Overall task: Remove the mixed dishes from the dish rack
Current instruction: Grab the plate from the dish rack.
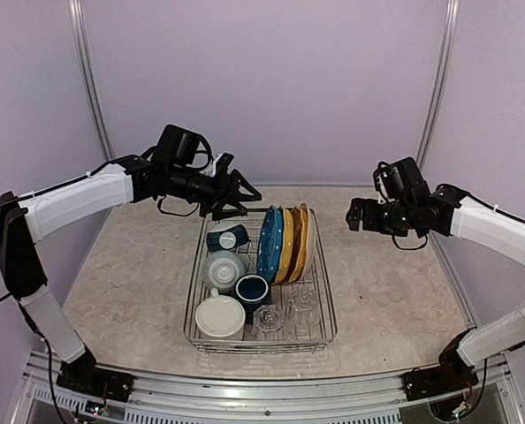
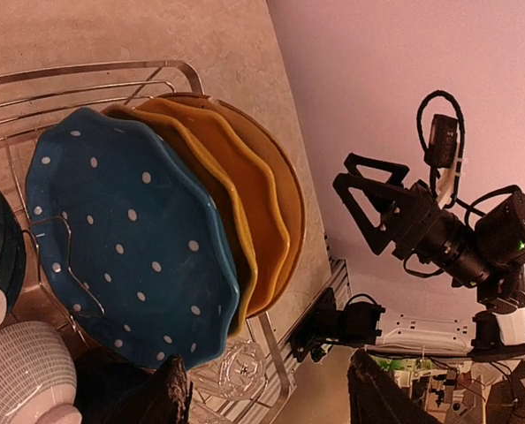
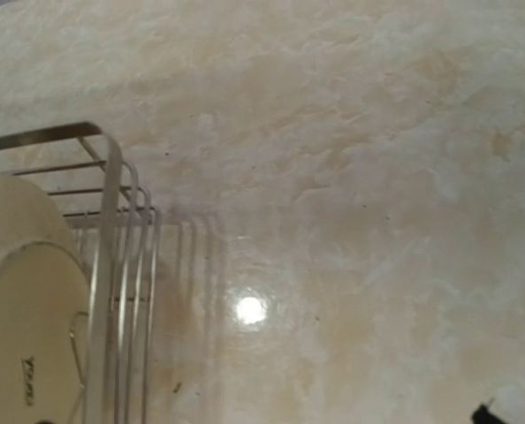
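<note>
The silver wire dish rack (image 1: 330, 311) sits on the desk (image 1: 386, 291), fully loaded. A blue white-dotted plate (image 1: 269, 243) stands on edge near the middle of its back half, with yellow plates (image 1: 291, 243) packed against it. To the left are a teal bowl (image 1: 227, 237), pale grey bowl and navy mug (image 1: 251, 289), with a round cream dish (image 1: 220, 316) and two glass tumblers (image 1: 269, 318) along the near edge.

Pale lilac walls (image 1: 271, 79), beige marbled tabletop (image 1: 386, 291), silver upright rails (image 1: 91, 79), bright light glare (image 3: 250, 309) on tabletop
</note>
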Robot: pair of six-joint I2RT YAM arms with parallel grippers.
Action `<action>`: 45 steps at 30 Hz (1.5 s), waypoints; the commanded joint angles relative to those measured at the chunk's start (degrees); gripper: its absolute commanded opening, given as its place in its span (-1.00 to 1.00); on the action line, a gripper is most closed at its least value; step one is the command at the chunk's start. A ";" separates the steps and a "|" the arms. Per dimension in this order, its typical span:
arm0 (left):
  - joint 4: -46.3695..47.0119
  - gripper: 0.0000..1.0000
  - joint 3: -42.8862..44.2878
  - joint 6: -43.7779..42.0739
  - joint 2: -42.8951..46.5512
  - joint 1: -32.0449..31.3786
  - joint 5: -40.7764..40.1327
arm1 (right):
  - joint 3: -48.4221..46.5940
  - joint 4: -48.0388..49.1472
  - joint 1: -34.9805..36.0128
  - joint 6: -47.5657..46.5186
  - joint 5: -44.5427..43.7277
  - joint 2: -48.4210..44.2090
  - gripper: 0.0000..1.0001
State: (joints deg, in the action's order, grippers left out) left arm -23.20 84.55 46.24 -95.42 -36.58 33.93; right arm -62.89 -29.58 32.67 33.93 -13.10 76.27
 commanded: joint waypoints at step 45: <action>-12.85 -0.90 23.39 4.95 -24.78 -6.48 -2.41 | 10.42 2.25 0.64 -1.35 -5.58 -13.90 1.00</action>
State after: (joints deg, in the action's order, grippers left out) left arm -35.55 107.92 52.03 -118.45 -42.57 28.91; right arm -52.62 -28.03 32.77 32.42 -18.90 62.28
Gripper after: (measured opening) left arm 0.087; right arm 0.997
